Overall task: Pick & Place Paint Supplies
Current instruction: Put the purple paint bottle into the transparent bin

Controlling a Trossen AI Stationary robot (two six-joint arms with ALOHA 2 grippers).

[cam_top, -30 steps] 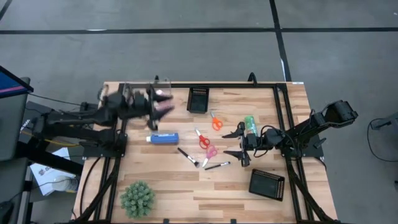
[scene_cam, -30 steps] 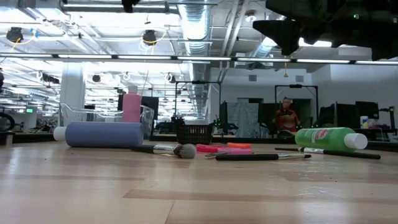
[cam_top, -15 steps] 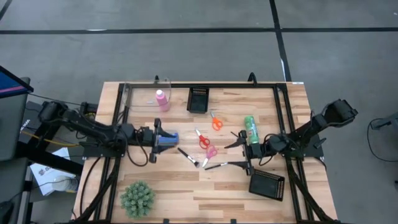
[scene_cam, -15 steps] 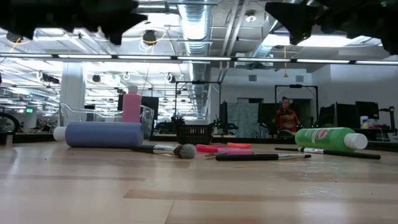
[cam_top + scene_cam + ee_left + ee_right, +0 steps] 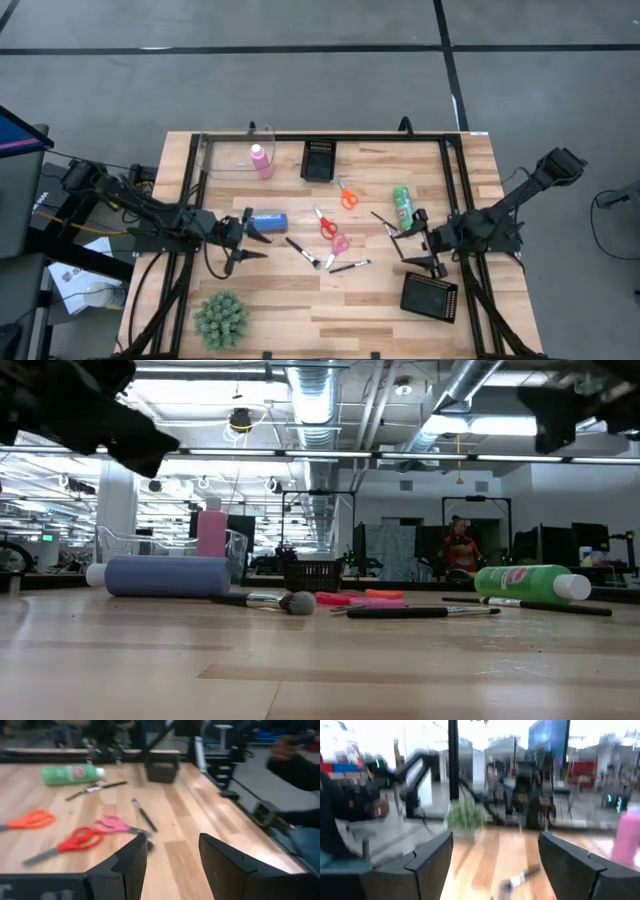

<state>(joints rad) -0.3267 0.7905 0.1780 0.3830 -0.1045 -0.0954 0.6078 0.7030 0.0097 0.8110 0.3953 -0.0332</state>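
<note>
A blue bottle (image 5: 268, 221) lies on its side at the table's left, and a green bottle (image 5: 402, 205) lies on its side at the right. A pink bottle (image 5: 260, 160) stands upright in a clear bin (image 5: 228, 152) at the far left. Orange scissors (image 5: 347, 193), red scissors (image 5: 325, 223), pink scissors (image 5: 340, 243) and two brushes (image 5: 302, 252) (image 5: 348, 266) lie flat mid-table. My left gripper (image 5: 248, 240) hangs open just left of the blue bottle, nothing between its fingers (image 5: 131, 862). My right gripper (image 5: 402, 246) is open near the green bottle, holding nothing.
One black mesh tray (image 5: 319, 158) stands at the far middle and another (image 5: 430, 296) at the near right, close under my right gripper. A spiky green plant (image 5: 221, 319) sits at the near left. Bare wood lies along the near edge between plant and tray.
My left gripper has gone from beside the pink bottle at the far left down and toward the near edge, past the blue bottle, then drawn back toward the left edge. My right gripper has drawn back toward the right edge, away from the brushes. The bottles have stayed put.
</note>
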